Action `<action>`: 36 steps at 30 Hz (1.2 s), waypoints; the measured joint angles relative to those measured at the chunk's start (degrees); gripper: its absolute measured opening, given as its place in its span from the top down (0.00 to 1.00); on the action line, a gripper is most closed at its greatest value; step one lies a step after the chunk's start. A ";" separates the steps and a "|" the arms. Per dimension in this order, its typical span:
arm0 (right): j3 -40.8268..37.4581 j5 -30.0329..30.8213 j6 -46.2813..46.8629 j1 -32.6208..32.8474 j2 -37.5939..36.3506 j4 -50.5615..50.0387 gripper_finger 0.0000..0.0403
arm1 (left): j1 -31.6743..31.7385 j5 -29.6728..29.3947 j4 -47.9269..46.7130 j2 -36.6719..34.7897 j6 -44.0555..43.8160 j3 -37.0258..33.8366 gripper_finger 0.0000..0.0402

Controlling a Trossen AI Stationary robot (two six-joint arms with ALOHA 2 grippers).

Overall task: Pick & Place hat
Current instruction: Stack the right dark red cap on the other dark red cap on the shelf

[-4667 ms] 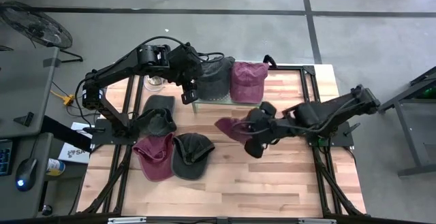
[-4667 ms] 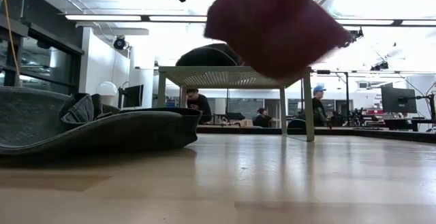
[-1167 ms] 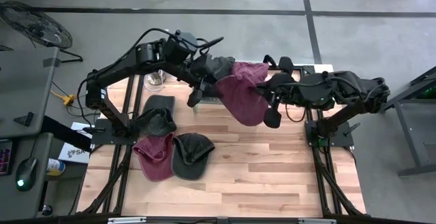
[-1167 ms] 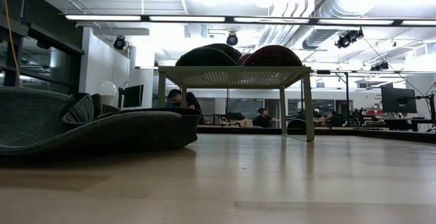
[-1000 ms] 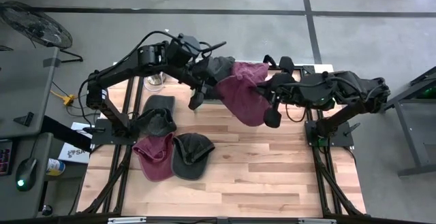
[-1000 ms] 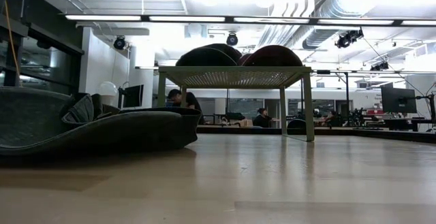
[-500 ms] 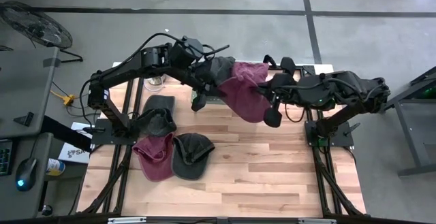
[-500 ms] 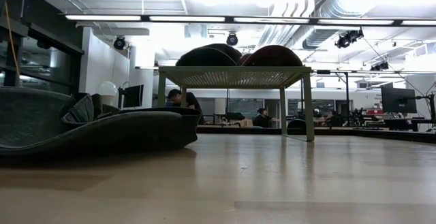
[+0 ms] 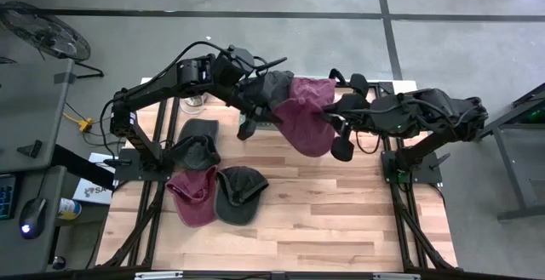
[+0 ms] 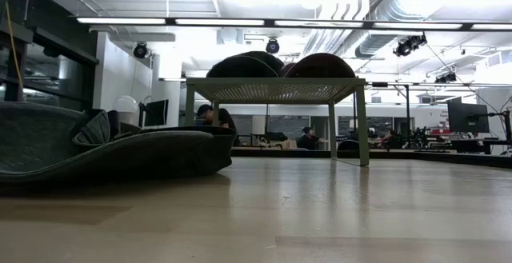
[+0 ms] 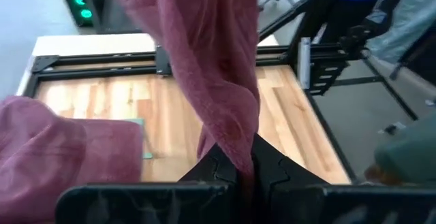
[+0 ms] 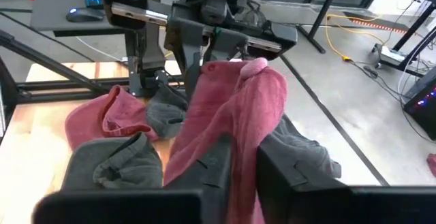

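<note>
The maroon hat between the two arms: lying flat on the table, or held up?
Held up. The maroon hat hangs stretched between the left gripper and right gripper, both jaws pinching its fabric.

A maroon hat is seen held up; another maroon hat and dark grey hats are seen on the light, striped wooden counter, the arms being black

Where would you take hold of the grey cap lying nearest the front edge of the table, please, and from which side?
I would probably grip the grey cap by its edge toward the middle of the table, coming straight down from above. It lies flat and open to the top, and the maroon cap lies close against its other side, so that edge looks the freest.
</note>
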 joint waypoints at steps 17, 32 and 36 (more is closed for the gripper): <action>0.00 -7.93 -3.09 -0.02 -0.72 -0.46 0.53 | -1.60 12.58 0.08 -0.04 2.66 0.00 1.00; -0.81 -19.27 -7.93 -4.68 -0.70 3.10 0.53 | -4.22 13.31 0.03 -0.04 3.38 0.00 1.00; -0.87 -20.78 -9.94 -5.99 0.72 3.12 0.52 | -4.22 13.56 -0.24 -0.04 3.03 0.00 1.00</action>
